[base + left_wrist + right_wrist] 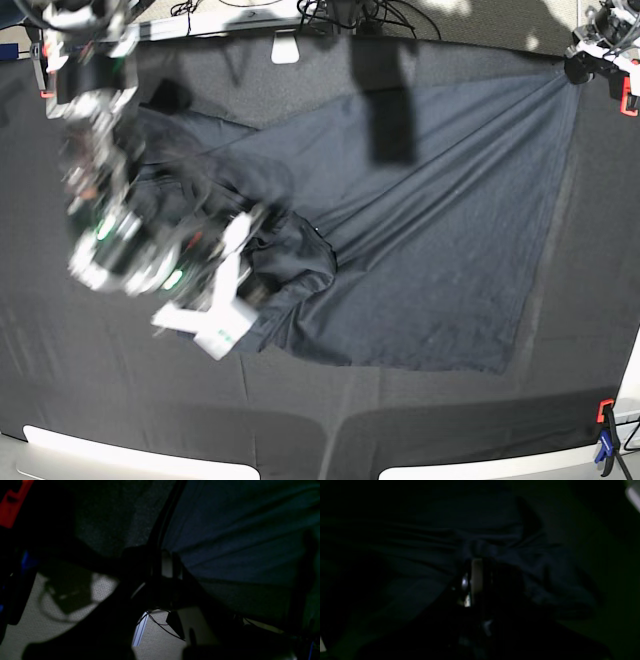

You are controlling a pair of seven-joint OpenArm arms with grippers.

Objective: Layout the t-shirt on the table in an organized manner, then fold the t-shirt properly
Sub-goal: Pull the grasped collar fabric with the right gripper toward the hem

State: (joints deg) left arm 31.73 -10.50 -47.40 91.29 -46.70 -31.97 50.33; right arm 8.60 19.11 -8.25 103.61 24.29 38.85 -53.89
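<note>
The t-shirt [440, 240] is a dark navy sheet spread over the black-clothed table [90, 380], pulled taut into a point at the far right corner. There my left gripper [578, 68] is shut on its edge. In the left wrist view the fingers [167, 563] pinch the t-shirt [237, 530] right at the table's edge. My right gripper [262, 288] moves at the left above a bunched heap of the fabric. In the dim right wrist view its pale finger [477, 572] is shut above a gathered fold of the t-shirt [485, 547].
Red clamps [627, 95] [604, 410] and a blue one [603, 452] grip the right edge, and another red clamp [12, 502] shows in the left wrist view. A white block [286, 47] and cables lie along the far edge. Pale carpet [30, 630] lies below the table's edge.
</note>
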